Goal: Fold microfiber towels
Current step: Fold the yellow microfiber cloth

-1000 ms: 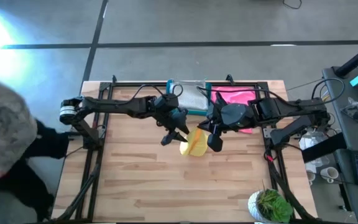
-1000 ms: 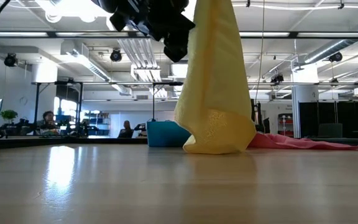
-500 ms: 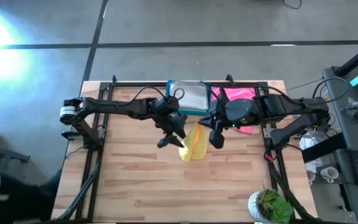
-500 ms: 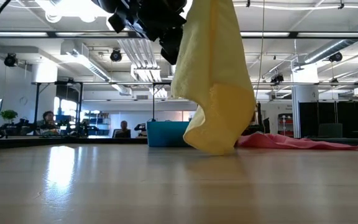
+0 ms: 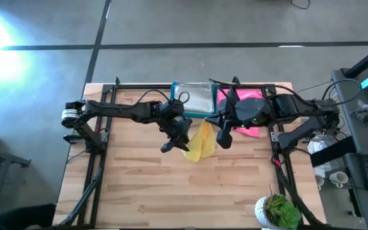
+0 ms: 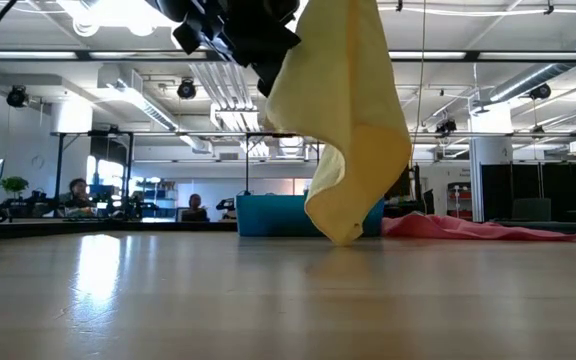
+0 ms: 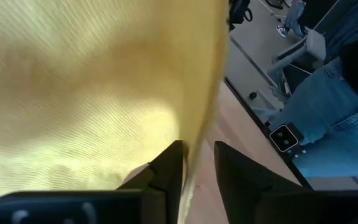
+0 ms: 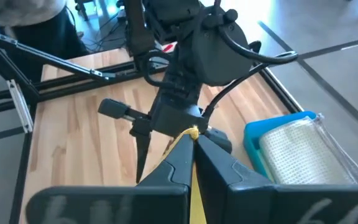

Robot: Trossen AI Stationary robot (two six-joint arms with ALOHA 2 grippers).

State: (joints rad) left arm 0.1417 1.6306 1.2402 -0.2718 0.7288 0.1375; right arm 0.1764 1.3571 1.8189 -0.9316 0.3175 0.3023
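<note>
while the right gripper [image 8: 192,144] pinches the yellow towel [image 5: 200,142] aloft over the worktop [image 5: 171,185], the left gripper [image 7: 197,163] seems half-closed around its edge; a shallow bite could let the hem slip free.

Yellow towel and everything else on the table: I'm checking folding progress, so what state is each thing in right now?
Yellow towel: lifted, hanging crumpled, unfolded, its lowest tip at or just above the table.
Pink towel: lying spread at the table's far edge, unfolded.
Blue bin: upright, holding a pale cloth.
Left gripper: jaws narrowly apart astride the yellow towel's edge.
Right gripper: jaws shut on the yellow towel.
</note>
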